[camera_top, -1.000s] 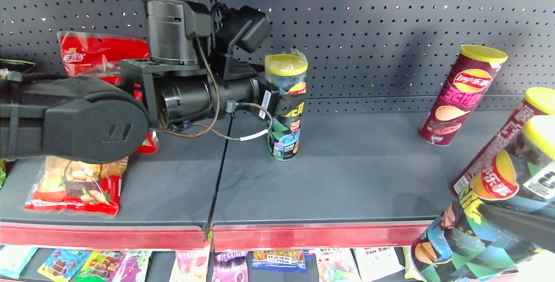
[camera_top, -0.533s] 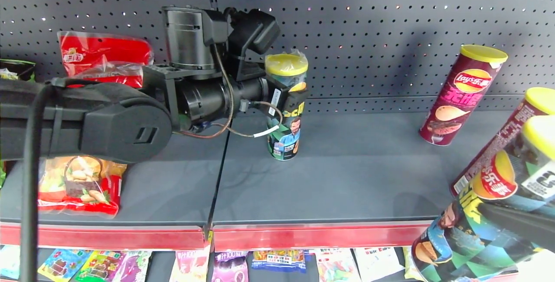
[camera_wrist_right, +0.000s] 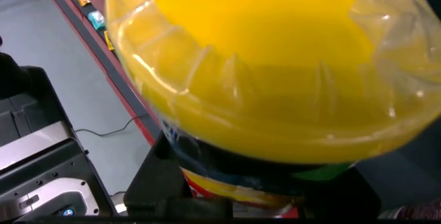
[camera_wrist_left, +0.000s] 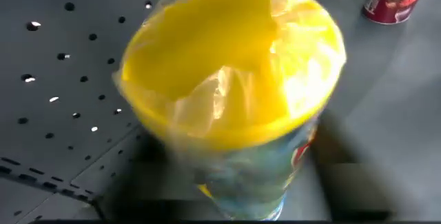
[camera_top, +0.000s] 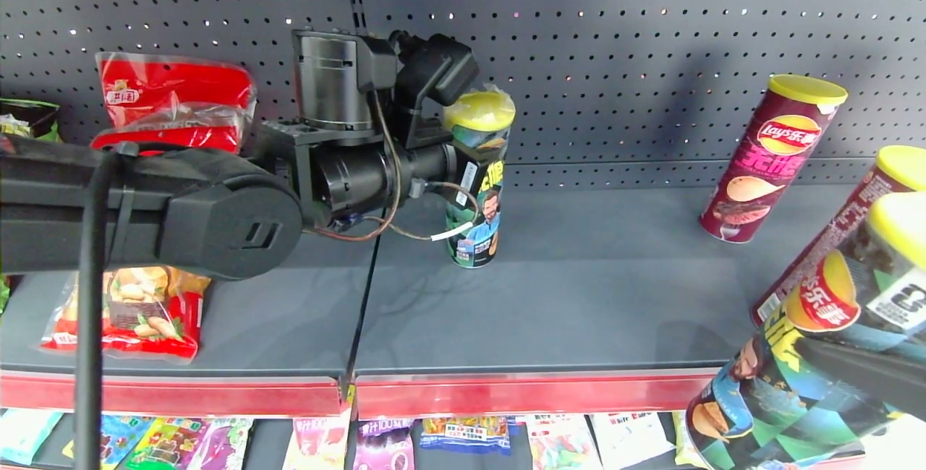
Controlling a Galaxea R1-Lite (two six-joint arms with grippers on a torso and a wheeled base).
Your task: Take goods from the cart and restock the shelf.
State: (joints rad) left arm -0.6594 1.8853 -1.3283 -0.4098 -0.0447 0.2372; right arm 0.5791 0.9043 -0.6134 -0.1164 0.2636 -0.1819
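Observation:
A green chip can (camera_top: pixel 477 231) with a yellow lid stands on the grey shelf (camera_top: pixel 579 296) near the pegboard back, leaning slightly. My left gripper (camera_top: pixel 474 170) is shut on its upper half. In the left wrist view the wrapped yellow lid (camera_wrist_left: pixel 234 65) sits close below the camera. At the lower right my right gripper (camera_top: pixel 857 358) is shut on a second green chip can (camera_top: pixel 767 390), held tilted in front of the shelf's edge. Its yellow lid (camera_wrist_right: pixel 275 58) looms large in the right wrist view.
A maroon chip can (camera_top: pixel 770 159) leans against the back wall at the right, and another maroon can (camera_top: pixel 832 246) tilts beside my held one. A red bag (camera_top: pixel 173 101) and a peanut bag (camera_top: pixel 123 311) lie left. Bare shelf lies between the cans.
My left arm has swung farther in toward the shelf's back and right. The green can's top has tipped a little to the right while its base stayed put. The right arm has not moved.

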